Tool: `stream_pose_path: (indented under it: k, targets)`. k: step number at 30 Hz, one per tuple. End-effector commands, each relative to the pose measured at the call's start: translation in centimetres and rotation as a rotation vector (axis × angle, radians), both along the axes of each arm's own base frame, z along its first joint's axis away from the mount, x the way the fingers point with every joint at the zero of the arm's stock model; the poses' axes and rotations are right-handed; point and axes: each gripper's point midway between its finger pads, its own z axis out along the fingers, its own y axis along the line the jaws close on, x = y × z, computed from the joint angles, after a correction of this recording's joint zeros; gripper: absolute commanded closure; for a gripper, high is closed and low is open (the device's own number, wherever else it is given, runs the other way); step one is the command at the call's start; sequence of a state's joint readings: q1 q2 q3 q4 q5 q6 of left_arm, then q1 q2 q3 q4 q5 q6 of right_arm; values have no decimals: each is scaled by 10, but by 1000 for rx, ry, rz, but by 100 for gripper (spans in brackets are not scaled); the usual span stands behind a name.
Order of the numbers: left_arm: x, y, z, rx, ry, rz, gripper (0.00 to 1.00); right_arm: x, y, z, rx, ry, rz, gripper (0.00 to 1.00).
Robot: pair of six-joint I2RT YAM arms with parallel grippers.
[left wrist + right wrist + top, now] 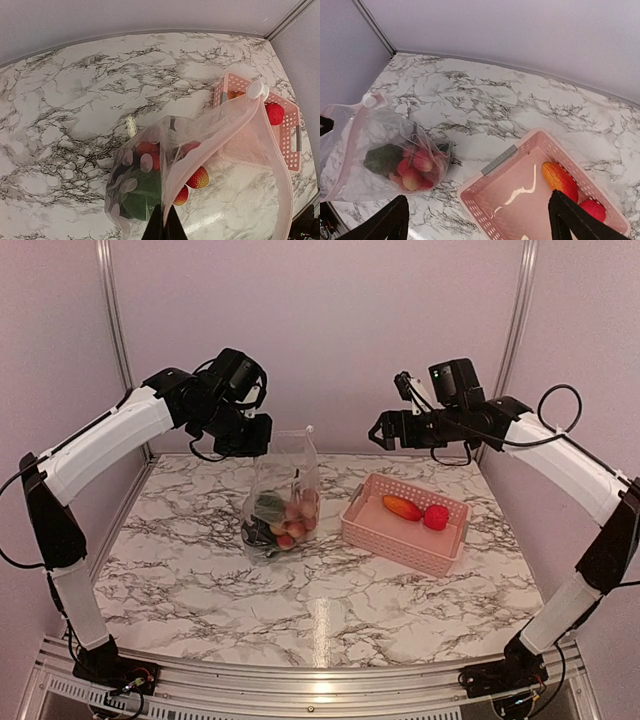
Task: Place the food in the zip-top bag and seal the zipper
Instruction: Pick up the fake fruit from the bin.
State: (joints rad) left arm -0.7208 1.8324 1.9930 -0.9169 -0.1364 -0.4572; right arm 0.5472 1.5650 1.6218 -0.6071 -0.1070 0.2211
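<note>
Top external: fixed, high, behind the arm bases (110, 665), facing the back wall and tilted down. It stands farthest back, with the whole marble table (200, 570) in frame.

Left wrist: steep downward look, very close over the zip-top bag (225, 145), which fills the lower frame. Left fingers (162, 227) poke in at bottom centre. Pink basket (292, 135) at the right edge, wall corner at top right.

Right wrist: farther off, oblique downward look, wall corner at upper left. Right fingers (570, 220) sit in both bottom corners. Basket is low centre-right, bag at left.

All three views share the bag, the basket and the marble between them.
</note>
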Motion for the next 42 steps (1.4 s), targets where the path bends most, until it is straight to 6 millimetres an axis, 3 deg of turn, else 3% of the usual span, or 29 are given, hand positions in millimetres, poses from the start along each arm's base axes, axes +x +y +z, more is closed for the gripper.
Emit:
stream_pose_path:
  k: [1, 8, 13, 24, 30, 42]
  targets:
    - [-1, 1, 7, -30, -8, -6, 100, 3, -56, -68, -131, 193, -181, 8]
    - [-3, -3, 2, -41, 11, -25, 100, -1, -118, -134, -209, 341, -343, 18]
    - [-5, -4, 2, -44, 13, -33, 100, -3, -144, -172, -265, 414, -407, 21]
    - [-9, -3, 1, -49, 21, -39, 100, 21, -183, -205, -302, 451, -494, 22]
    - [-11, -2, 3, -51, 20, -40, 100, 36, -189, -218, -271, 467, -508, 22]
    - [-14, 0, 3, -49, 21, -43, 100, 63, -177, -244, -217, 501, -503, 24]
